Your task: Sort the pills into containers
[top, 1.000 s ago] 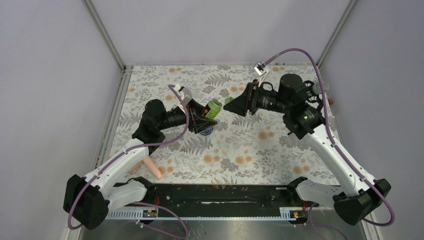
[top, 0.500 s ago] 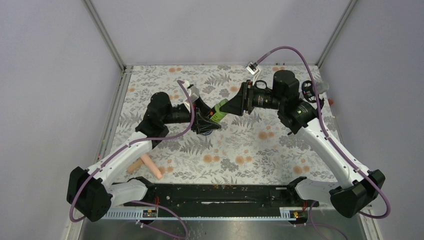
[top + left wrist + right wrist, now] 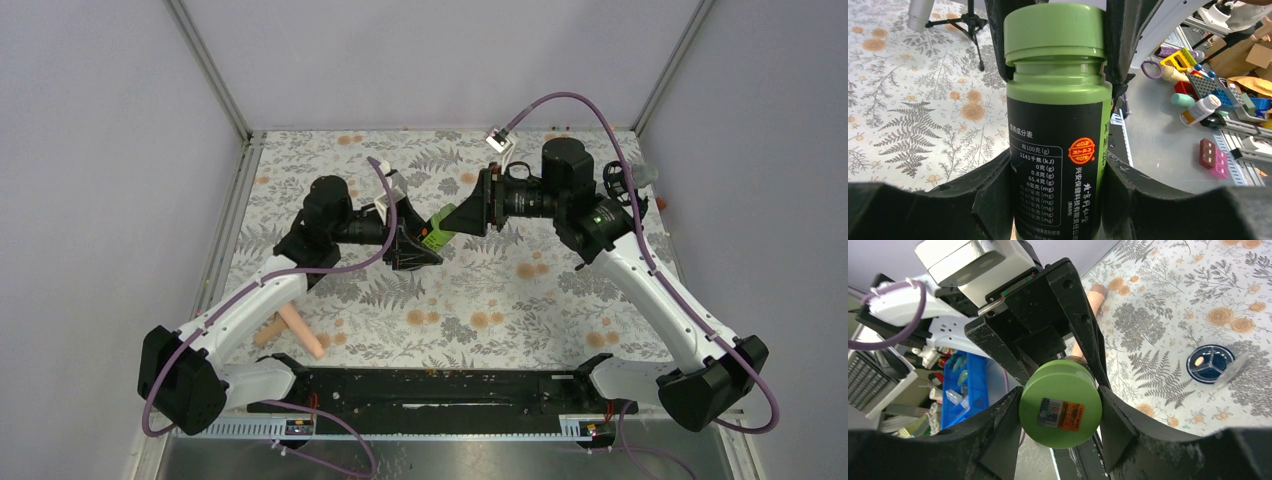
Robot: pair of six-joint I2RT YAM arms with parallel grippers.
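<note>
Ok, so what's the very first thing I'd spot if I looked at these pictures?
The bright green bottle, held up over the middle of the flowery table by both robot arms at once: the left gripper clamps its body and the right gripper clamps its cap. Next you'd notice a small dark-blue jar on the table close by with one pale pill inside, and a peach-pink rod lying near the left arm's base.

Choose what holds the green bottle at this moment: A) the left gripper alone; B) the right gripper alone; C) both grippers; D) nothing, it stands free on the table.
C: the left gripper clamps the green bottle by its body, and the right gripper is closed around its cap.
</note>
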